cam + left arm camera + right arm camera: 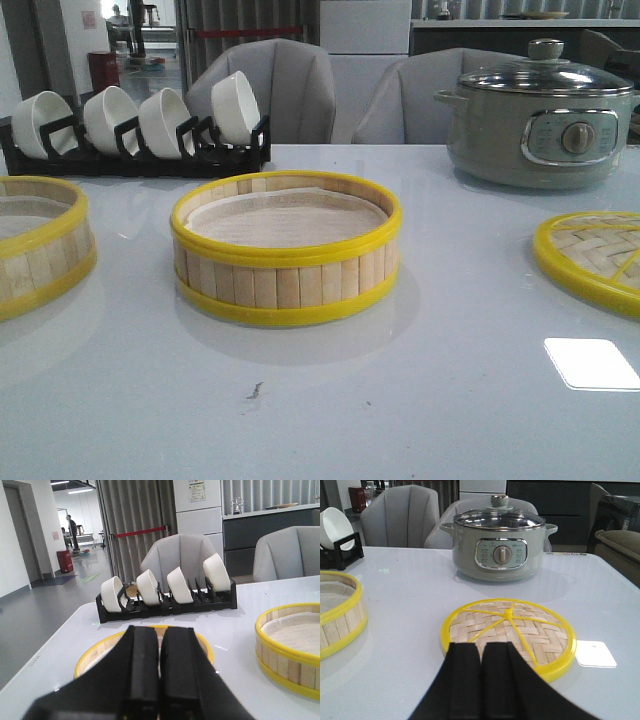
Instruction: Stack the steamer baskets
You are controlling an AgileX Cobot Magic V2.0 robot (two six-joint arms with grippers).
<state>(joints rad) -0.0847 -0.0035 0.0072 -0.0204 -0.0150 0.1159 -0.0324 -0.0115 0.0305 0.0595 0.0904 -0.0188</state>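
Nearest the front camera, the centre steamer basket (pixel 286 257) sits on the pale tabletop (pixel 420 400), fully in view, with a white liner (pixel 285 220) lying flat inside it. To that basket's left, a second steamer basket (pixel 40 245) is cut off by the frame edge, so only part of its yellow rim and slat wall shows; what it holds is hard to make out. To the centre basket's right, the woven lid (pixel 592 258) lies flat and is likewise cropped at the edge. Behind the centre basket to the left, a black rack (pixel 135 150) holds four white bowls (pixel 165 120) standing on edge; behind it to the right stands the grey-green pot (pixel 540 115) under a glass cover. Neither arm shows from the front. At the wrists, the left tool (pixel 160 665) has its fingers pressed together, gripping nothing, and hides the near part of the second basket; the right tool (pixel 481 675) is equally closed and empty, covering the lid's near rim.
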